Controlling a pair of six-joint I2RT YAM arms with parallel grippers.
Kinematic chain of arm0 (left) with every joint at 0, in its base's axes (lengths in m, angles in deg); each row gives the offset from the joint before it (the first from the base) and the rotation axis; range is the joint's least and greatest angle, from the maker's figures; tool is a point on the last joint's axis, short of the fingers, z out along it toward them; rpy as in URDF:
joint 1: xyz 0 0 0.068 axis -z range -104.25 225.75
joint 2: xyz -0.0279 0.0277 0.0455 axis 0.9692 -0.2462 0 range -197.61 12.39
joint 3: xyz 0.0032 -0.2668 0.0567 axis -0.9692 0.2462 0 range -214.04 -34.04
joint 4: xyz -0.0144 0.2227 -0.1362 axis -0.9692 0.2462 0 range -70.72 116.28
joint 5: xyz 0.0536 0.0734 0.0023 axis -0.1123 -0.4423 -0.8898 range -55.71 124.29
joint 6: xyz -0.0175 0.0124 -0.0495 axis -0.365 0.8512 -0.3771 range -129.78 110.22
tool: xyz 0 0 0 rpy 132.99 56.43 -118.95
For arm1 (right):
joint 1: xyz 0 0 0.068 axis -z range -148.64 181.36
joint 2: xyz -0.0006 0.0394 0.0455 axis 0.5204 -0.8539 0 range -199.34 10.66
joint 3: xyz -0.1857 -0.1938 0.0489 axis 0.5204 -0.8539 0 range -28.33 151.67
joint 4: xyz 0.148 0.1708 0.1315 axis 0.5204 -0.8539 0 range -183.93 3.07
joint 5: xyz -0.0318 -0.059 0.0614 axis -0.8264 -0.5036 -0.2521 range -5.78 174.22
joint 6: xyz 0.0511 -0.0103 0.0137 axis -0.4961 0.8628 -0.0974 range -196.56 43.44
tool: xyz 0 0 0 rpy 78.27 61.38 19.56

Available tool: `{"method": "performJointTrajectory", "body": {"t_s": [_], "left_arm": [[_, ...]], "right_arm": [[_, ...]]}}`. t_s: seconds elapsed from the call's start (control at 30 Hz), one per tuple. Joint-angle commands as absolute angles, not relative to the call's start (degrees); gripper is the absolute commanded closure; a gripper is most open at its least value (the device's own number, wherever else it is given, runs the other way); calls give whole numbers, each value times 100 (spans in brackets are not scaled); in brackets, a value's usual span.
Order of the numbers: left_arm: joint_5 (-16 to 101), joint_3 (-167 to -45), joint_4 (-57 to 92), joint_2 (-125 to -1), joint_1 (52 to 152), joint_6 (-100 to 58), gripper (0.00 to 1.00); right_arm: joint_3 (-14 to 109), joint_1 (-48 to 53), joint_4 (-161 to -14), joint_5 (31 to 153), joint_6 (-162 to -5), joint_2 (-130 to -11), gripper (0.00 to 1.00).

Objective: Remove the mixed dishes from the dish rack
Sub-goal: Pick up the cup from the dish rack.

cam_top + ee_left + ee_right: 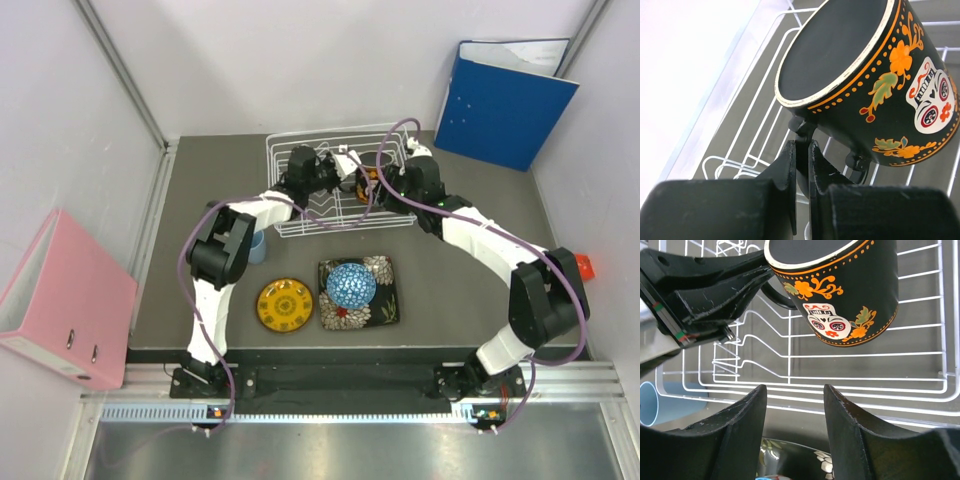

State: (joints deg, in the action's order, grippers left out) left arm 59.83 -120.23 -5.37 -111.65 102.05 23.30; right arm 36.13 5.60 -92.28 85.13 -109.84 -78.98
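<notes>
My left gripper [802, 145] has its jaws clamped on the handle of the dark mug [865, 75], which hangs tilted over the white wire rack [747, 161]. My right gripper [794, 390] sits near it, jaws apart and empty. On the bench [450, 290] in front of the rack, the blue bowl [351, 285] rests on the black floral plate [385, 305], with the yellow plate [283, 305] beside it.

dark table [460, 290], dish rack [340, 226], yellow plate [283, 305], black floral plate [386, 305], blue cup [257, 247]

Left arm [222, 250] hides most of the blue cup [259, 248].
</notes>
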Motion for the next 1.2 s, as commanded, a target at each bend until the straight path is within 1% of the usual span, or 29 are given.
{"method": "performJointTrajectory", "body": {"t_s": [0.0, 0.33, 0.43, 0.63, 0.97, 1.17], "left_arm": [[5636, -11920, -1605, -10731, 10334, 2151, 100], [4686, -11771, -2220, -10486, 10414, 2116, 100], [4239, -11753, -2169, -10389, 10510, 2125, 100], [3817, -11700, -2054, -10196, 10651, 1923, 100], [3262, -12640, -947, -10028, 10660, 843, 100], [3262, -12974, -525, -9905, 10660, 386, 100]], "right_arm": [[3574, 508, -9009, 8291, -11031, -7688, 51], [3723, 508, -9141, 7983, -11101, -7275, 51], [3723, 508, -9159, 7816, -11154, -7056, 51], [3662, 508, -9168, 7746, -11207, -6835, 51], [3600, 508, -9273, 7579, -11207, -6528, 51], [3661, 517, -9343, 7412, -11128, -6308, 51]]}}
